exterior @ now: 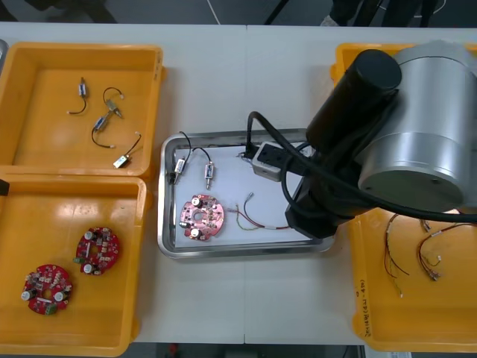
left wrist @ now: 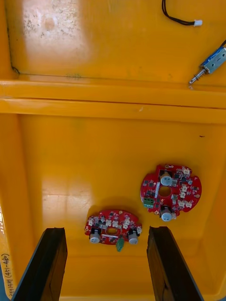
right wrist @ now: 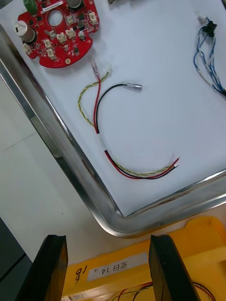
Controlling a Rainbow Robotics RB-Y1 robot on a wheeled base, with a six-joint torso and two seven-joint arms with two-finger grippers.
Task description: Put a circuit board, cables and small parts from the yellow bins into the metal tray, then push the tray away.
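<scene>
Right arm (exterior: 402, 142) overhangs tray (exterior: 223, 252) (bare floor between cables (right wrist: 96, 120)).

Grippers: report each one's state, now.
Left gripper: open, empty, over the bin with two boards.
Right gripper: open, empty, by the tray's corner.

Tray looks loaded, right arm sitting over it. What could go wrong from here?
1. The red and yellow cable ends close to the rim of the metal tray; a jerky push might slide it over.
2. The right gripper, open, hangs above the tray's corner, which lies close to the right yellow bin; a low finger could catch either rim.
The left gripper, open, is parked above a left yellow bin.
</scene>
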